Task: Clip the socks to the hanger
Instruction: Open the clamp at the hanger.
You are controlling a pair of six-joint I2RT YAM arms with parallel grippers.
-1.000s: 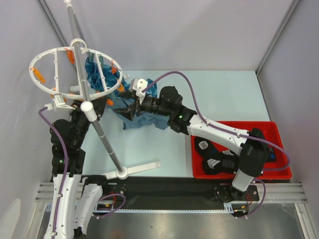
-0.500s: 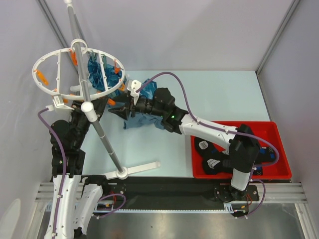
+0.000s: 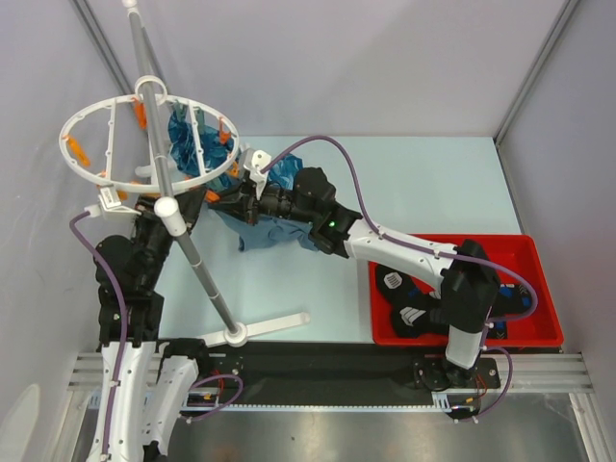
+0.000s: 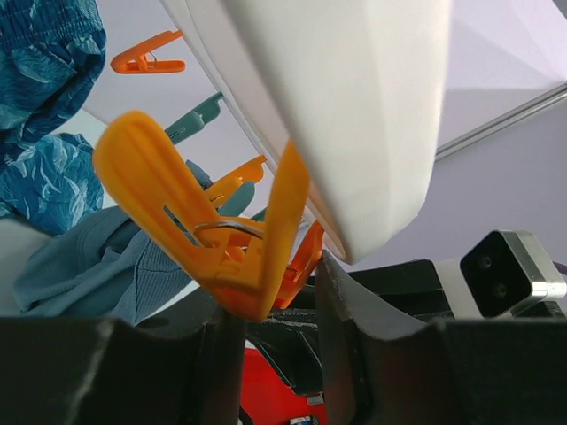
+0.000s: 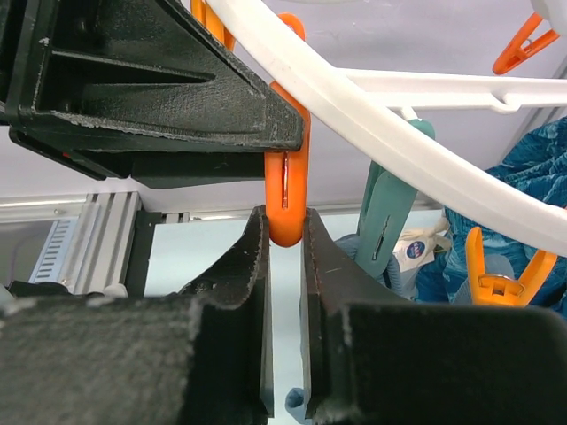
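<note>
The socks (image 3: 409, 298), black with white patches, lie in the red tray (image 3: 520, 241), away from both grippers. The white ring hanger (image 3: 91, 104) hangs at the upper left. My right gripper (image 3: 223, 195) reaches under its rim. In the right wrist view, that gripper (image 5: 285, 235) is shut on the lower tip of an orange clip (image 5: 286, 190). My left gripper (image 3: 166, 204) is under the ring too. In the left wrist view, an orange clip (image 4: 221, 230) has its lower end between the narrow jaws of the left gripper (image 4: 275, 310). That end rests against one finger, and a gap shows at the other.
Blue patterned cloths (image 3: 188, 144) hang from the hanger's clips. A grey-blue cloth (image 3: 274, 234) lies under the right forearm. The stand's slanted pole (image 3: 192, 255) and its foot (image 3: 260, 329) cross the left half of the table. A teal clip (image 5: 385, 212) hangs beside the gripped orange one.
The right arm has reached left, under the hanger's rim. Its jaws have closed from wide open onto the orange clip's tip. The ring swayed slightly. The left arm has barely moved.
</note>
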